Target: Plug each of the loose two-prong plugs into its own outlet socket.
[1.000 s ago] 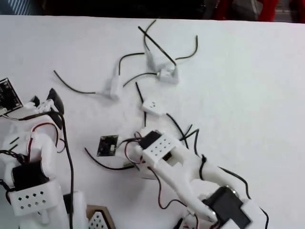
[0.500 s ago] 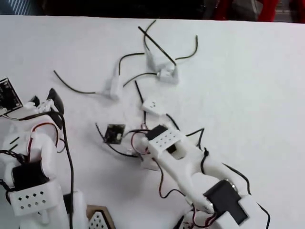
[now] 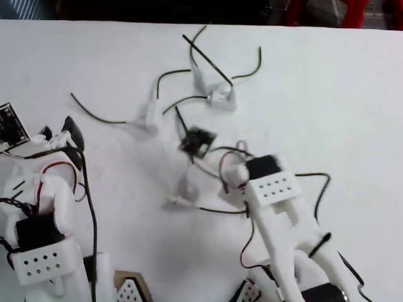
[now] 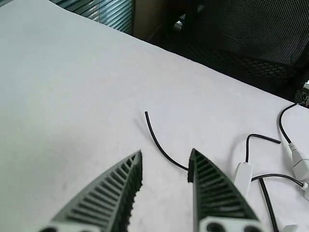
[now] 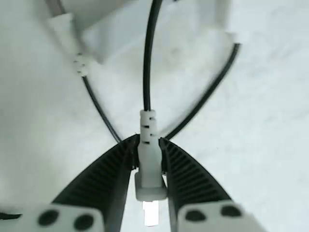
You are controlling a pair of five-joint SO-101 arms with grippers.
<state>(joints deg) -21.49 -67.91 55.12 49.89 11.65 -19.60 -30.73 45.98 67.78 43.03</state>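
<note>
Right gripper [image 5: 148, 142], near the middle of the white tabletop [image 3: 327, 82], is clamped on a white moulded two-prong plug [image 5: 150, 169]. Left gripper [image 4: 166, 154] hovers with fingers apart. The plug's long axis lies along the fingers, prongs toward the wrist, its thin black cord [image 5: 147, 72] leading out past the fingertips.

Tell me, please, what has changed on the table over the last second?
The right arm swung rightward in the high view, away from the left arm, with its wrist end turning toward the far plugs. The right gripper is shut on a white plug; the earlier pictures do not show when it closed. The left arm and the far plugs stayed put.
</note>
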